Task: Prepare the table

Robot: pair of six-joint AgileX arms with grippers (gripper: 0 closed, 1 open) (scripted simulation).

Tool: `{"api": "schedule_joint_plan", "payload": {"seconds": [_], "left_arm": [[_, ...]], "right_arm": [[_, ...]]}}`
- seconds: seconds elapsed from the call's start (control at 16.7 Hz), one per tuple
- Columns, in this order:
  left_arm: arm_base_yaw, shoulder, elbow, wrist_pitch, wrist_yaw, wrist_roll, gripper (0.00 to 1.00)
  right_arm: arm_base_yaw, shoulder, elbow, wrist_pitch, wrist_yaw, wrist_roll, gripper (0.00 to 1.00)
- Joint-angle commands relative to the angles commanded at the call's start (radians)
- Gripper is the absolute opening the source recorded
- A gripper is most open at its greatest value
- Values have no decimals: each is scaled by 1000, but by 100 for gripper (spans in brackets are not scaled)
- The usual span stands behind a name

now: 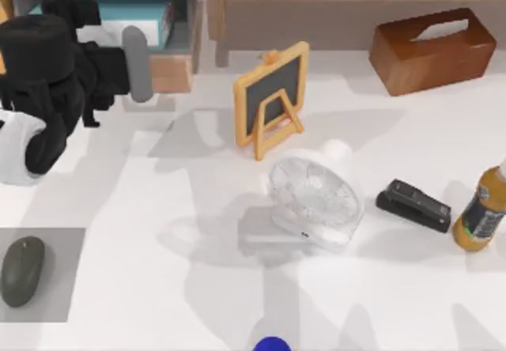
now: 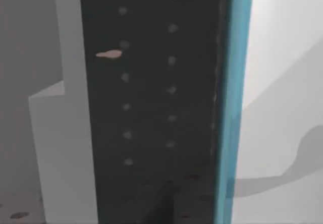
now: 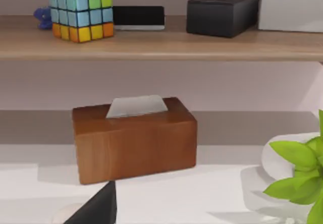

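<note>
Top view: table (image 1: 158, 303) is smooth, plain white, wide.

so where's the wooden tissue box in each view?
Top view: wooden tissue box at the table's far right, in front of the shelf.
Left wrist view: not in it.
Right wrist view: centre, on the table below the shelf board.
Shared landmark: the white tissue poking from its top slot.

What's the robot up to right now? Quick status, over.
Left arm up at the table's far-left corner by the drawer. Fan, small chalkboard, stapler still out.
</note>
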Motion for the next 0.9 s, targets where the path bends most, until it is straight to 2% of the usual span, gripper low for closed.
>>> {"api": "schedule_joint_plan", "payload": {"seconds": [0.06, 0.12, 0.66, 0.9], "left_arm": [[0, 0, 0, 0, 0, 0, 98], [0, 0, 0, 0, 0, 0, 100], [-2, -4, -3, 1, 0, 0, 100], [-12, -69, -74, 20, -12, -7, 100]], "right_arm": [[0, 0, 0, 0, 0, 0, 100], [0, 0, 0, 0, 0, 0, 100], [0, 0, 0, 0, 0, 0, 100], [0, 0, 0, 0, 0, 0, 100]]}}
